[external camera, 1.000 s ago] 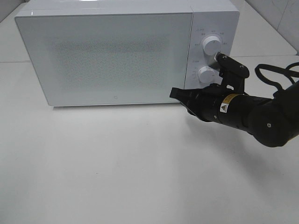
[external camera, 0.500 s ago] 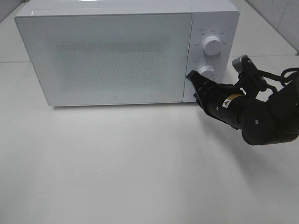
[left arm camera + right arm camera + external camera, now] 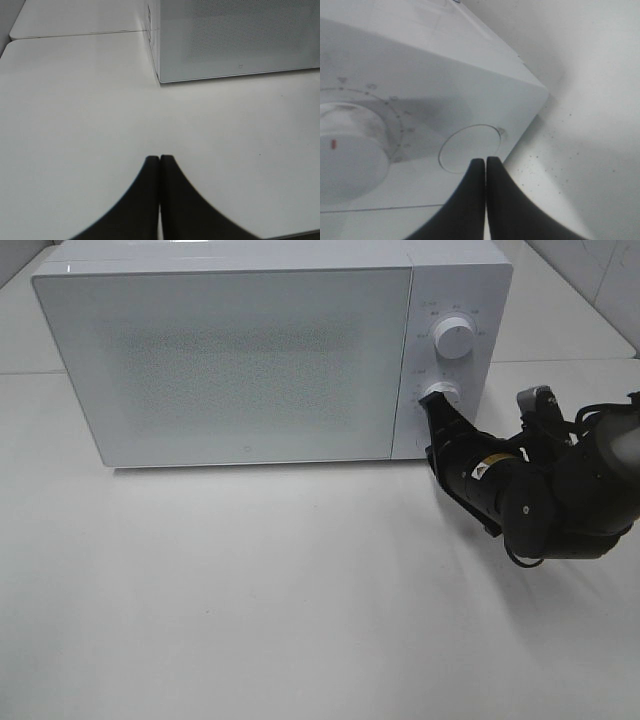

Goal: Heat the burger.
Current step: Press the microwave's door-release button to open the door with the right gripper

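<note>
Exterior high, microwave: the microwave (image 3: 230, 360) stands on the table (image 3: 250, 600) with its door (image 3: 230, 430) closed, as before.
Exterior high, right gripper: the right gripper (image 3: 433, 408) is clenched on nothing. Its tip is at the lower dial (image 3: 441, 392), beneath the upper dial (image 3: 455, 337); contact cannot be confirmed.
Exterior high, change: a second ago the tip lay before the door's lower right corner. It has since travelled right onto the control panel (image 3: 470, 300), and the arm has drawn in toward the right.
Left wrist: the left gripper (image 3: 160, 167) is clenched and empty over the table, well apart from the microwave.
Right wrist: the right gripper's fingers are pressed together at a round outline (image 3: 470, 145) on the panel, beside a red-marked dial (image 3: 350, 150).
Burger: the burger is not visible in any view; its location cannot be told.
</note>
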Controlling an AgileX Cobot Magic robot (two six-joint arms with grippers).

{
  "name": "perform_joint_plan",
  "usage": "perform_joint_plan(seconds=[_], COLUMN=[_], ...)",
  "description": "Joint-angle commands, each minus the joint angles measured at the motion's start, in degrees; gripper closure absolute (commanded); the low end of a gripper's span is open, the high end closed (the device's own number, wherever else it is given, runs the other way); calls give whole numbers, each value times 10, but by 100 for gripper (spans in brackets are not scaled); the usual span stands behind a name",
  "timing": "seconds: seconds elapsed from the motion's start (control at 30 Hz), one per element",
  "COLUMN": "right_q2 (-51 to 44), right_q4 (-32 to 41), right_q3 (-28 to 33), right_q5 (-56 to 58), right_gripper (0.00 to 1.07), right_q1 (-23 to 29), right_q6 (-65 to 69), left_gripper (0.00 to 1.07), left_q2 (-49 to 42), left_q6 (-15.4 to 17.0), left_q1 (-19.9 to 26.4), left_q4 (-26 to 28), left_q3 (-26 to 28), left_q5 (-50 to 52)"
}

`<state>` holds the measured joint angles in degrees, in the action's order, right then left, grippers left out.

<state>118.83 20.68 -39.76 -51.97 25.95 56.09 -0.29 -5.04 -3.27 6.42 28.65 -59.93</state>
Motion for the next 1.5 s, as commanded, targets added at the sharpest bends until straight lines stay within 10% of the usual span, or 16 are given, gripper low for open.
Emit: perform_joint_plan(seconds=[0.03,1.5], right_q2=[14,24], right_q4=[-5,15], right_q3=[-17,-128], right_q5=[-4,-22], right_gripper=[107,107], right_q1=[1,1], right_q6=[3,-3], left_gripper=[107,107], left_q2=[-11,-11], left_q6=[4,4], left_q1=[1,1], left_q4=[0,0], left_q3=[-2,-2], left_q5=[5,5])
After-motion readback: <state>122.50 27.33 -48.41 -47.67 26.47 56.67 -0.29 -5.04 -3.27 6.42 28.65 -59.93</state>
